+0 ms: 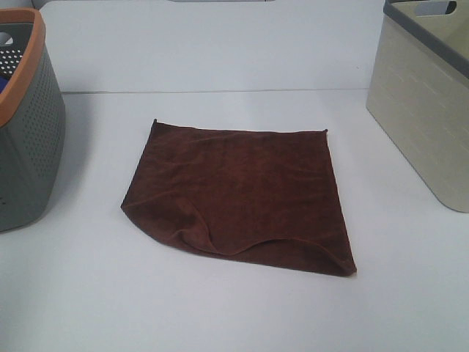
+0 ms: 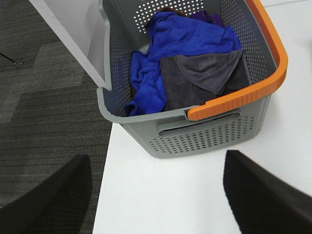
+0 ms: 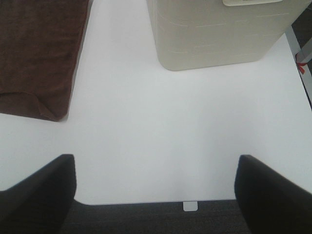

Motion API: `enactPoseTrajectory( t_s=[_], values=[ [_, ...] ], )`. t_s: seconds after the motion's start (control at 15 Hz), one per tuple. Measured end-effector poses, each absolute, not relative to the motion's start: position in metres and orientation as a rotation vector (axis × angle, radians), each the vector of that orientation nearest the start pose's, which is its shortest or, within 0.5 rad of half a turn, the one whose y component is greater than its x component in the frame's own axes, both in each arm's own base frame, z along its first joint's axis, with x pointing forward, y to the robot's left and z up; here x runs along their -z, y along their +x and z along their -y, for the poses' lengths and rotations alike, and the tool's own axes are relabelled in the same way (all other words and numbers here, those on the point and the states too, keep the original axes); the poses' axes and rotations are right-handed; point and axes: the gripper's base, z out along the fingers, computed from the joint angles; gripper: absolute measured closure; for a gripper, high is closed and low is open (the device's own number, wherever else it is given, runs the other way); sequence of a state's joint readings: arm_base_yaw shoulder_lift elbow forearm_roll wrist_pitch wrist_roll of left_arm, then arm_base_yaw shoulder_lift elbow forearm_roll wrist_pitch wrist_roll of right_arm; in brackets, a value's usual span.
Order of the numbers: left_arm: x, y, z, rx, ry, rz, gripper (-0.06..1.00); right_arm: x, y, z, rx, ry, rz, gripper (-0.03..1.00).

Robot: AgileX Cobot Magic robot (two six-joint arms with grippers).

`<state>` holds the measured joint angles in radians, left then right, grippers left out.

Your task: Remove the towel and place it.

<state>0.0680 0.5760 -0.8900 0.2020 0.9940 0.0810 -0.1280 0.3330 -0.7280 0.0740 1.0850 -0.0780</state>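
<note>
The dark reddish-brown towel (image 1: 242, 194) lies spread flat in the middle of the white table (image 1: 220, 308), its near edge folded over and slightly puffed. The right wrist view catches one corner of the towel (image 3: 39, 53). Neither arm shows in the exterior high view. My left gripper (image 2: 156, 195) hangs open over the table's left edge, in front of the grey basket, with nothing between its fingers. My right gripper (image 3: 156, 195) is open above the table's near edge, right of the towel and apart from it.
A grey perforated basket with an orange rim (image 1: 26, 125) (image 2: 234, 102) stands at the left, holding a blue cloth (image 2: 170, 44) and a grey cloth (image 2: 209, 73). A beige basket with a grey rim (image 1: 425, 110) (image 3: 219, 34) stands at the right. Dark floor (image 2: 44, 107) lies past the table's edge.
</note>
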Motion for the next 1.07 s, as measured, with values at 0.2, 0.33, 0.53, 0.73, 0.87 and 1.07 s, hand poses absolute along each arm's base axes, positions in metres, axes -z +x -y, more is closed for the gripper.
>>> enactPoseTrajectory(
  t_s=[0.2,0.33,0.53,0.73,0.87,1.07],
  values=[
    [-0.349,0.064,-0.020,-0.332,0.036,-2.173,0.22,-0.325,0.009,-0.005,0.042,0.038,-2.078,0.20],
    [-0.325,0.043,-0.016,-0.296,0.026,-2.145,0.22,-0.316,-0.014,-0.008,0.060,0.019,-1.974,0.20],
    [-0.323,0.017,-0.009,-0.207,0.010,-2.027,0.22,-0.311,-0.024,-0.009,0.095,-0.027,-1.934,0.20],
    [-0.316,-0.012,-0.002,-0.156,0.026,-1.942,0.22,-0.292,-0.013,-0.008,0.092,-0.042,-2.008,0.20],
    [-0.303,-0.020,0.000,-0.147,0.065,-1.972,0.22,-0.286,-0.011,-0.008,0.086,-0.048,-2.023,0.20],
    [-0.287,-0.015,0.001,-0.139,0.089,-2.047,0.22,-0.279,-0.007,-0.008,0.088,-0.052,-2.040,0.20]
  ],
)
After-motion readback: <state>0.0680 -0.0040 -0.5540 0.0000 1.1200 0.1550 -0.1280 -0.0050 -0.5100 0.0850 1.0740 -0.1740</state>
